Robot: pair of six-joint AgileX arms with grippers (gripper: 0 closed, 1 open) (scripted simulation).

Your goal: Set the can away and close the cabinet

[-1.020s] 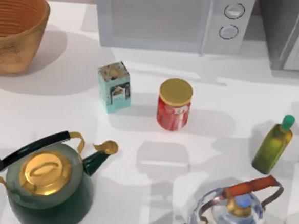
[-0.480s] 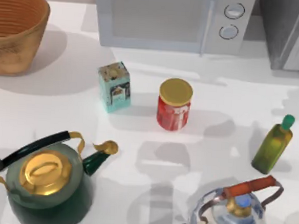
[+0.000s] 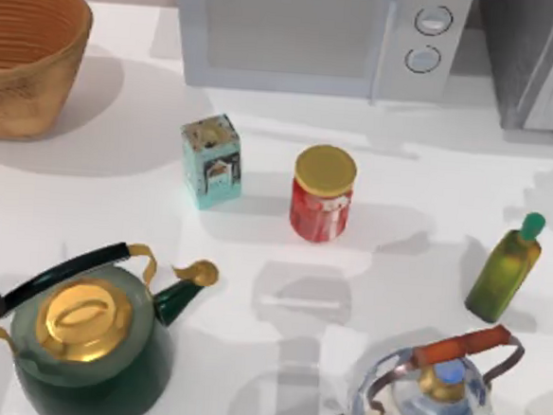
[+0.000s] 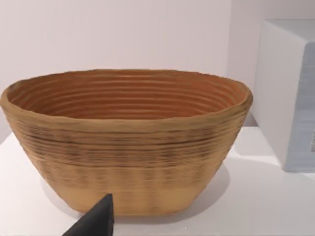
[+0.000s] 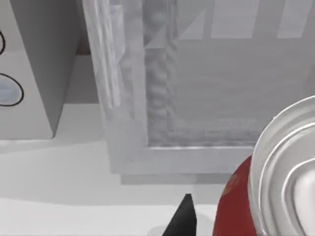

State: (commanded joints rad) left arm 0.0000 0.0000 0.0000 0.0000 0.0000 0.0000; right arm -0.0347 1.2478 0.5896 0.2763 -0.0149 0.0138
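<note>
I'm carrying the red soda can [image 5: 275,182] toward the open cabinet [image 3: 543,65] at two o'clock, my right hand apparently pinching it; next, place it inside.

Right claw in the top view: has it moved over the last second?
Yes. A second ago a dark bit showed at the right edge, above the oil bottle; since then it has withdrawn past that edge.

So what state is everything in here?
Cabinet: door open.
Can: outside cabinet, beside right pincer.
Microwave: door shut.
Jar: upright, lid on.
Bottle: upright, capped.
Green kettle: lid on.
Left pincer: parked by the basket.
</note>
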